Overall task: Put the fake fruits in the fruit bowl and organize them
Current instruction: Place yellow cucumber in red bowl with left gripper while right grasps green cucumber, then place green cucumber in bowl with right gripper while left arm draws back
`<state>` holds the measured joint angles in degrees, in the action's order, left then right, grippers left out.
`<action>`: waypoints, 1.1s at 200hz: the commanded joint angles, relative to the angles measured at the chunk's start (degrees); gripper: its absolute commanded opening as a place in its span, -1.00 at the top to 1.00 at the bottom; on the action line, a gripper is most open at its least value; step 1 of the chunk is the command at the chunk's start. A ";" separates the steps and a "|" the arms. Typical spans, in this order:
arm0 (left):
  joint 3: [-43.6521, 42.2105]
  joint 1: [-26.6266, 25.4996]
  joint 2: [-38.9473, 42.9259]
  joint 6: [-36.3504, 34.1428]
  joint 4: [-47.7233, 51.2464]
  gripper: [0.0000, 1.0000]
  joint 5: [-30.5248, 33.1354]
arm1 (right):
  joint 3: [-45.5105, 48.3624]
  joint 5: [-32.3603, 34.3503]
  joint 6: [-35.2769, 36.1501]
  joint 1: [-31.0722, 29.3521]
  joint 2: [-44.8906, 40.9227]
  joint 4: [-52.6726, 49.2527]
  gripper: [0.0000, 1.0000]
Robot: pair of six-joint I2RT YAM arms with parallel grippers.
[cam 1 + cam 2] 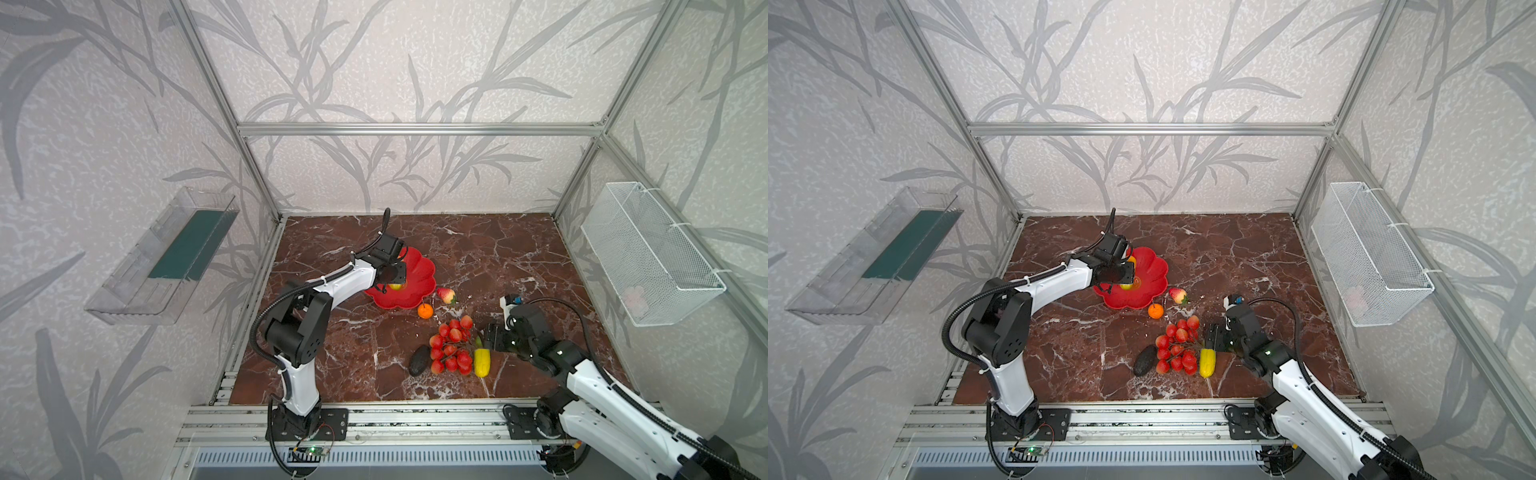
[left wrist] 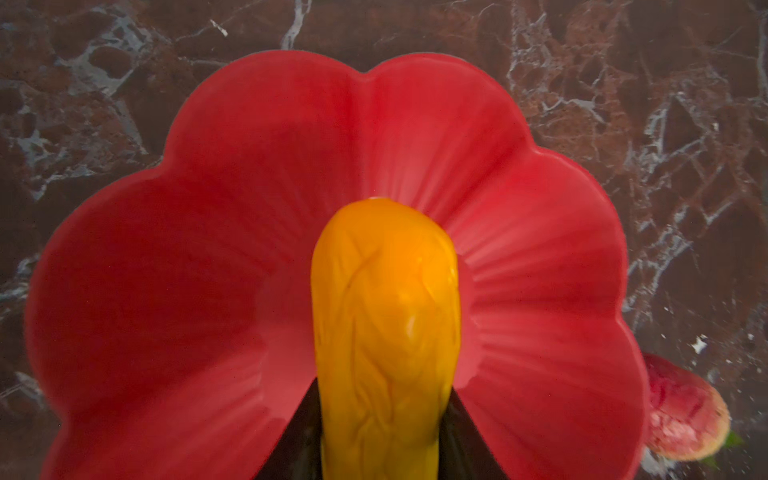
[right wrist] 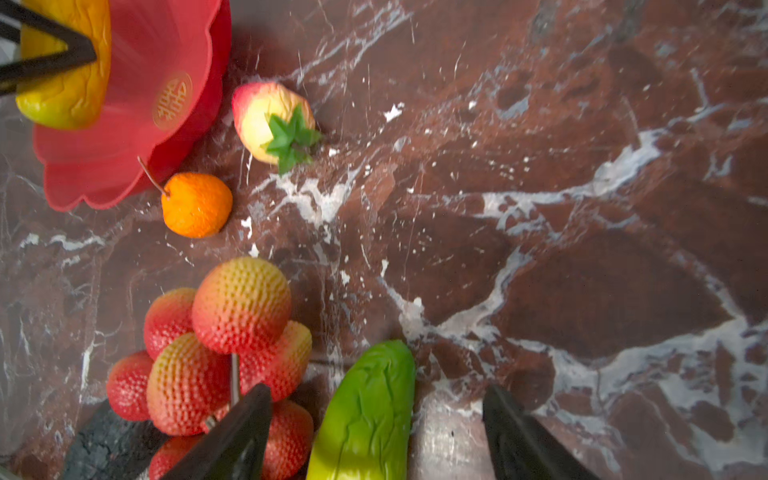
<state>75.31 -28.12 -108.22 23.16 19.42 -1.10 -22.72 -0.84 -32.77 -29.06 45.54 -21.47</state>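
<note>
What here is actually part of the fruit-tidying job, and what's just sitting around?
Part of the job: fruit bowl, orange-yellow mango, yellow-green mango, avocado, tangerine, strawberry, bunch of red balls.

Just lying about: white wire basket and clear plastic tray, each hung on a side wall.

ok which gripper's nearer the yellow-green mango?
Right. The right gripper is open around the green end of the yellow-green mango; the left gripper is over the fruit bowl, shut on the orange-yellow mango.
</note>
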 commanded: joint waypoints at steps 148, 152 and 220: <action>-20.68 4.80 30.28 7.49 -22.16 -0.61 3.83 | 1.91 1.45 -9.23 -6.10 11.08 7.54 -0.30; -21.72 4.94 31.68 7.78 -22.70 -0.62 4.42 | 1.97 1.46 -9.39 -6.20 11.50 7.71 -0.29; -35.88 6.51 49.80 10.35 -23.77 -0.76 12.74 | 1.27 4.15 -9.77 -6.58 14.66 8.05 0.24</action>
<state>42.00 -22.17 -62.33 31.75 -3.55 6.59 -21.34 0.80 -42.39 -35.27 60.42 -13.26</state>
